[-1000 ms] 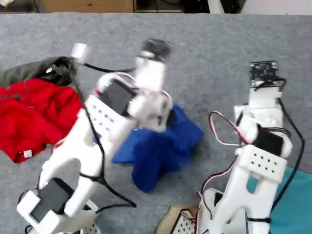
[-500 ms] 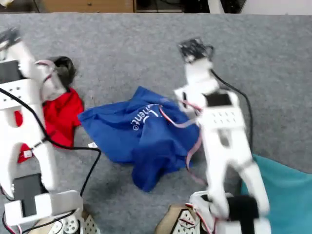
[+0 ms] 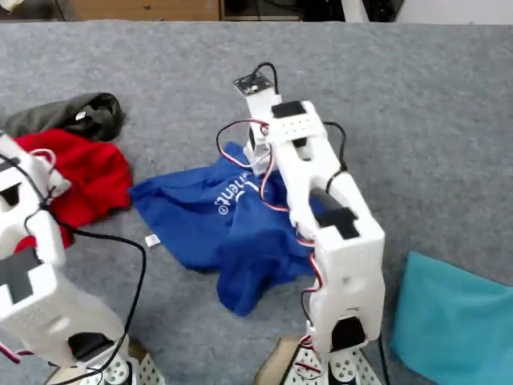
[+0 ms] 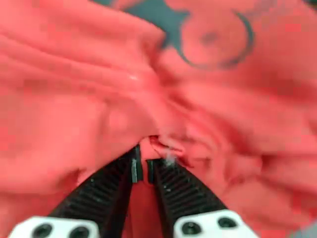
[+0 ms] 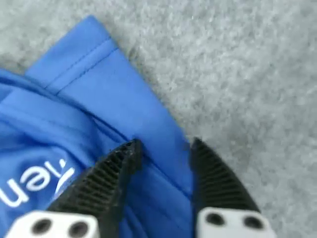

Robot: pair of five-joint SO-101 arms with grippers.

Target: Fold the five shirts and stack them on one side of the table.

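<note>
My left gripper [image 4: 142,164] sits low on the red shirt [image 4: 208,99]. Its two ribbed fingers [image 4: 106,188] are pressed almost together and pinch a small ridge of red cloth right at their tips. Red folds lie on every side of the tips, and a dark printed mark sits on the cloth well beyond them.

My right gripper [image 5: 162,148] has its fingers spread. One fingertip rests over the blue shirt [image 5: 74,119]. The other is just past the shirt's edge, above the bare grey table [image 5: 237,64]. A stitched hem of the blue cloth runs between the two tips. White lettering [image 5: 34,181] on the shirt lies back toward the palm, beside the finger that is over the cloth. I cannot tell whether either tip touches the cloth.

From the high view, the blue shirt is crumpled in the middle of the table, under my right arm. The red shirt is bunched under my left arm. A dark shirt [image 3: 76,116] lies touching the red one, on the side beyond my left fingers. A teal shirt [image 3: 453,321] lies flat, well apart from both grippers, back beside the base of my right arm. A small white tag [image 3: 151,240] lies on the table just beside the blue shirt.
</note>
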